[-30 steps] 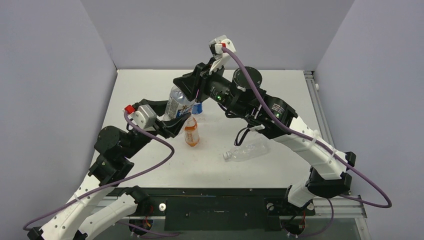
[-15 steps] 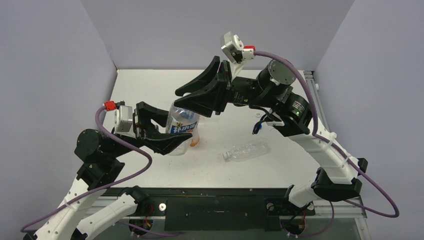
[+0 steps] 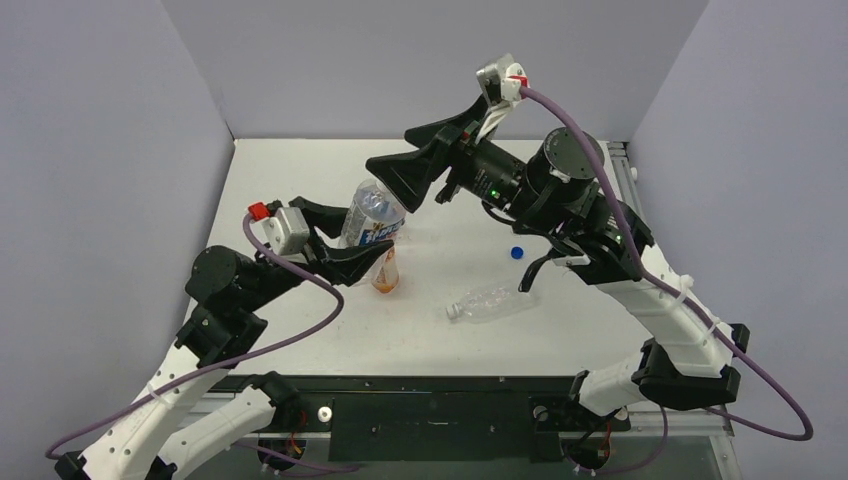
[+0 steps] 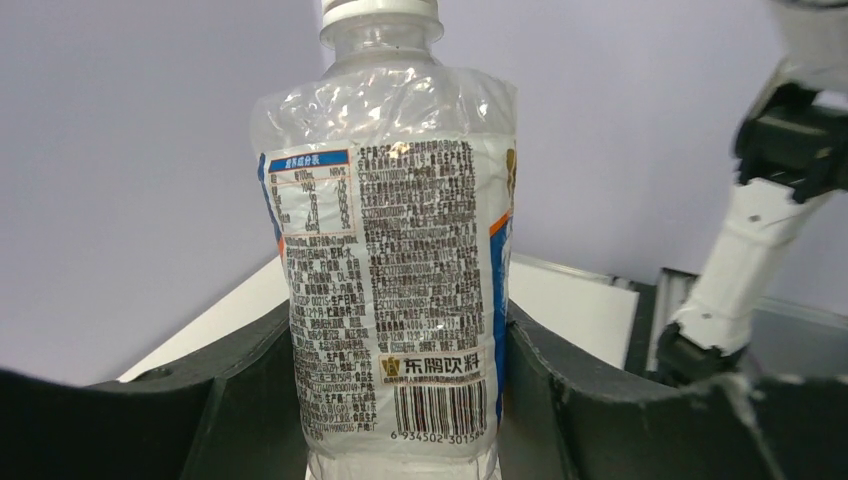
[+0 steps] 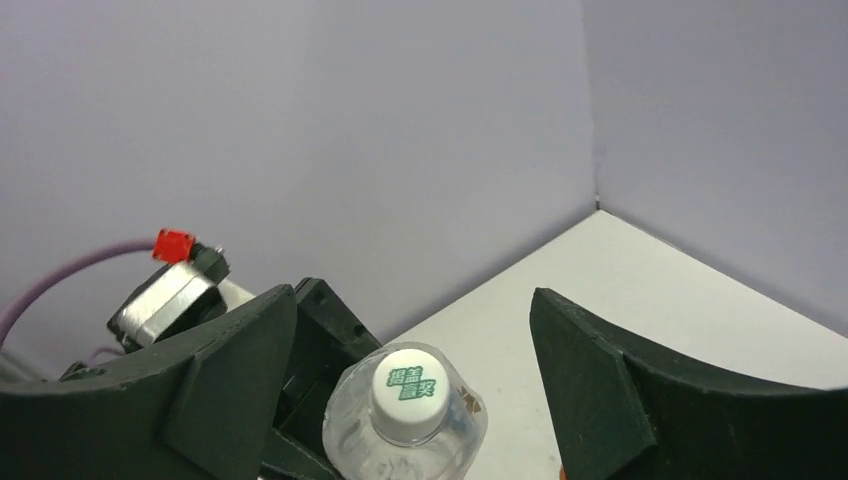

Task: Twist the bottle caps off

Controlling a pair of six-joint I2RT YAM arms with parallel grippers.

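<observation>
Nearest to me on the table (image 3: 290, 160), the plain unlabelled bottle (image 3: 492, 300) lies on its side, right of centre, its neck pointing left. To its left the orange bottle (image 3: 384, 272) stands upright, partly hidden behind my left gripper (image 3: 355, 235). That gripper is clamped narrow on the body of the bottle with the blue-white label (image 3: 372, 216), one finger on each side; the left wrist view shows the printed label and barcode filling the space between the fingers. From above, this bottle leans a little, and its base is well clear of the table. Its white cap (image 5: 412, 390) is on the neck, with green print on its top.

A loose blue cap (image 3: 517, 252) sits on the table to the right, just beyond the plain bottle and apart from it.

Farther back, my right gripper (image 3: 390, 152) hangs above the held bottle with its jaws spread wide, holding nothing. In the right wrist view the white cap lies below and between the two fingers, touching neither.
</observation>
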